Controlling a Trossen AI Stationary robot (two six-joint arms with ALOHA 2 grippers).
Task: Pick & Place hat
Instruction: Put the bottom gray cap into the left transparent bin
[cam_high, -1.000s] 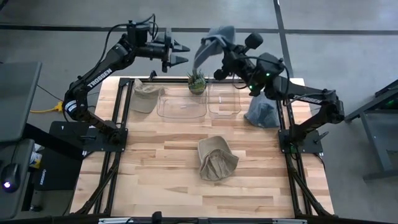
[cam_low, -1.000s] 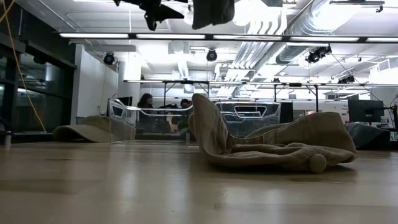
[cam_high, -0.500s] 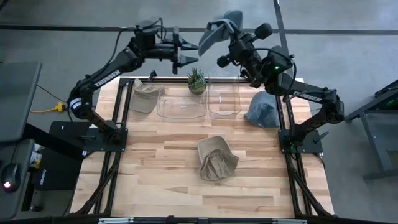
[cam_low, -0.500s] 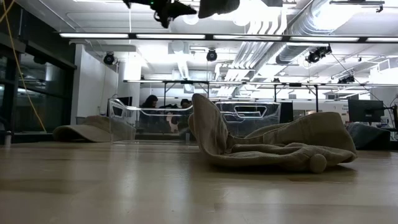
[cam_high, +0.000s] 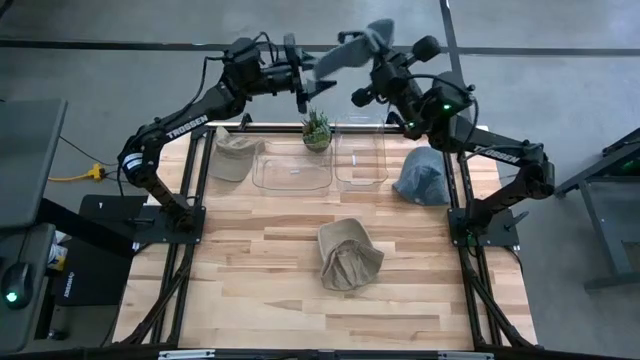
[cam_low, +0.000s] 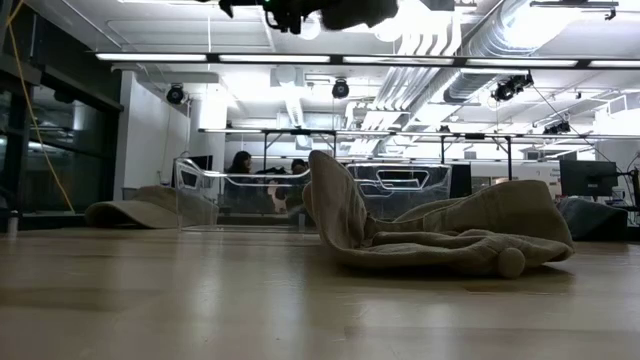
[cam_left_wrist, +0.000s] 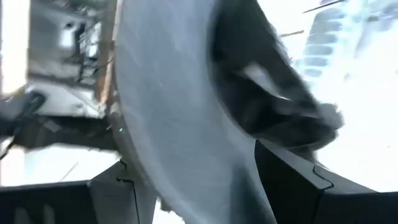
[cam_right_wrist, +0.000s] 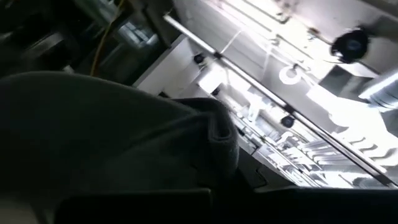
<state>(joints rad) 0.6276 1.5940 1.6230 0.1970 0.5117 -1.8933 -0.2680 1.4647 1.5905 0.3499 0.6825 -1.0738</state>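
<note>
Near edge of the table (cam_high: 300, 320): bare wood. Mid-table lies a crumpled tan hat (cam_high: 347, 255), untouched. Farther back stand two clear bins (cam_high: 292, 168), with a second tan hat (cam_high: 234, 155) on their left, a blue hat (cam_high: 424, 178) on their right, and a small potted plant (cam_high: 317, 128) at the far rim.

Beyond and above the far edge, both arms meet in the air around a grey-blue hat (cam_high: 352, 50). The right gripper (cam_high: 378, 62) is clamped on the hat's cloth, as its wrist view shows the fabric (cam_right_wrist: 112, 137) filling the space between its fingers. The left gripper (cam_high: 303, 75) stands wide, its two fingers (cam_left_wrist: 298, 180) straddling the hat's brim (cam_left_wrist: 180, 124) without yet pinching it.

Step in hand, as judged: a mid-air handover from right to left. To do it well, the left gripper should close on a firm, single layer of brim seated deep between the fingers; the right should release only after that hold is secure, since slack cloth may slip and fall outside the table. The bin below seems the likely target.
</note>
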